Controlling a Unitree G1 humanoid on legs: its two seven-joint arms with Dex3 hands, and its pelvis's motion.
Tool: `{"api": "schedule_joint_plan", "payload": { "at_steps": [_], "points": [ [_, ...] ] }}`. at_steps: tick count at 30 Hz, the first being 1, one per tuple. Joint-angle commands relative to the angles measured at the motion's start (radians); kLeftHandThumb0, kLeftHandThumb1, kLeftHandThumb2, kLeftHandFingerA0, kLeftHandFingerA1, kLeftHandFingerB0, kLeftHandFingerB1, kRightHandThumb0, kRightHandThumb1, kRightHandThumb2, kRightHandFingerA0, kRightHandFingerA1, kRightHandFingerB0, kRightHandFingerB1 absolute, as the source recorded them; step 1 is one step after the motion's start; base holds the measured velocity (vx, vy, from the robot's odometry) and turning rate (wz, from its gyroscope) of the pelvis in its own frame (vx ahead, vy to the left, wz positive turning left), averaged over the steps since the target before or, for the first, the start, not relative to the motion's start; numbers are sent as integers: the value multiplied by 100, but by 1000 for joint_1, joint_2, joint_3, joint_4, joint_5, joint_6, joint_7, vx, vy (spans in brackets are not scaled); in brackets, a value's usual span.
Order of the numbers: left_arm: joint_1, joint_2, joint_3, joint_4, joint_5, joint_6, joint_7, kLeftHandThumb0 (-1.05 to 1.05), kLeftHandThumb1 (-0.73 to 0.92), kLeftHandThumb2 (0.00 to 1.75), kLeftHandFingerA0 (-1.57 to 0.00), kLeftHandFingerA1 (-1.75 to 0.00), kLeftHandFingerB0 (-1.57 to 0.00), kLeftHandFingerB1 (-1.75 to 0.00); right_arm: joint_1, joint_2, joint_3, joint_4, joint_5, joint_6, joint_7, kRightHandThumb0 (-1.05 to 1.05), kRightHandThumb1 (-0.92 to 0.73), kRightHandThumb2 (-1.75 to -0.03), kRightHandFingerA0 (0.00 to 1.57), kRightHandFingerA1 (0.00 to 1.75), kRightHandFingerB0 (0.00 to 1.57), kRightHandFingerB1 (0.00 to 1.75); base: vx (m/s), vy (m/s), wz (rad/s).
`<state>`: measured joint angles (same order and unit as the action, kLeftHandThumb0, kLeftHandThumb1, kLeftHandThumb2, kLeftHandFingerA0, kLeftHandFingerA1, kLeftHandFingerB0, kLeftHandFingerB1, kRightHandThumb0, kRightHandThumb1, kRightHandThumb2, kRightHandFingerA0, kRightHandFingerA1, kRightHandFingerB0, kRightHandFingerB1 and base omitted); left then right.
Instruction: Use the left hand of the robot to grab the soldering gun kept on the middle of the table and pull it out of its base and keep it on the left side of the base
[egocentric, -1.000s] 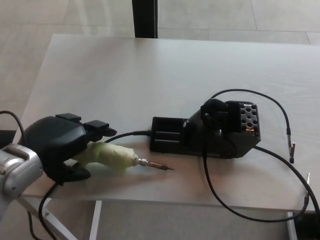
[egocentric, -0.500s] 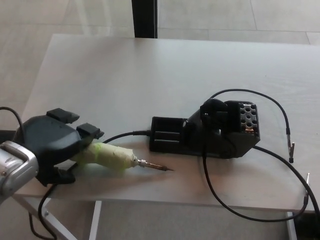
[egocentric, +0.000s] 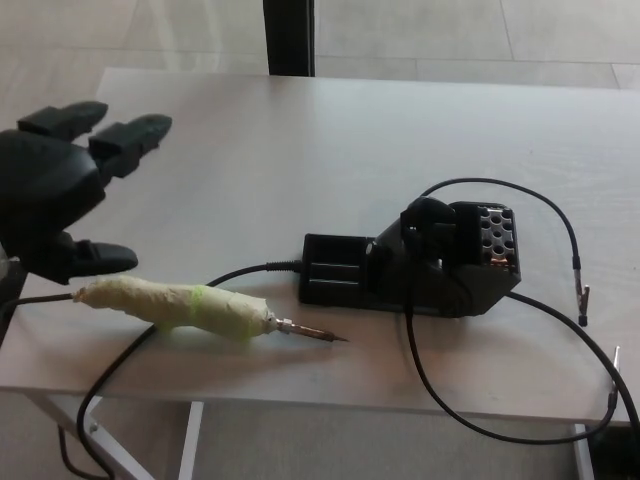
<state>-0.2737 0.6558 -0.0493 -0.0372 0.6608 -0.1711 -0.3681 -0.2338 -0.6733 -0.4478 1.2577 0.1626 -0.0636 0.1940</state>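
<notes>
1. Soldering gun (egocentric: 180, 307) lies flat on the table (egocentric: 300, 140), clear of the left hand (egocentric: 55, 195), whose fingers (egocentric: 130, 135) are spread and empty.
2. Base (egocentric: 415, 262) sits at the gun's 3 o'clock, tip pointing toward it.

From my seat the feed reads rather dim and unevenly lit, soft daylight leaving the pale table (egocentric: 330, 140) grey. Shadows under the base (egocentric: 415, 265) are faint, and I see mild softness throughout, without hard glare.
</notes>
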Motion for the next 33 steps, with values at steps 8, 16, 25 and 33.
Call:
{"api": "schedule_joint_plan", "payload": {
  "at_steps": [8, 16, 25, 33],
  "points": [
    [374, -375, 941, 151, -755, 484, 112, -90, 72, 59, 0, -67, 0, -41, 55, -16, -15, 17, 18, -38, 33, -91, -40, -127, 129, 112, 71, 118, 0, 0, 0],
    [534, -304, 695, 742, -455, 531, 90, -71, 49, 73, -11, -80, -4, -67, 64, -14, -21, 12, 25, -27, 31, -97, -40, -129, 125, 106, 65, 119, 0, 0, 0],
    [601, -268, 714, 854, -444, 404, 111, -56, 59, 59, -53, -91, -52, -72, 67, 12, -16, 24, 21, -30, 24, -91, -34, -121, 121, 107, 62, 116, 0, 0, 0],
    [594, -263, 682, 852, -446, 427, 53, -63, 40, 86, -90, -84, -71, -74, 65, 17, -23, 20, 30, -28, 27, -89, -34, -122, 122, 108, 64, 117, 0, 0, 0]
  ]
}}
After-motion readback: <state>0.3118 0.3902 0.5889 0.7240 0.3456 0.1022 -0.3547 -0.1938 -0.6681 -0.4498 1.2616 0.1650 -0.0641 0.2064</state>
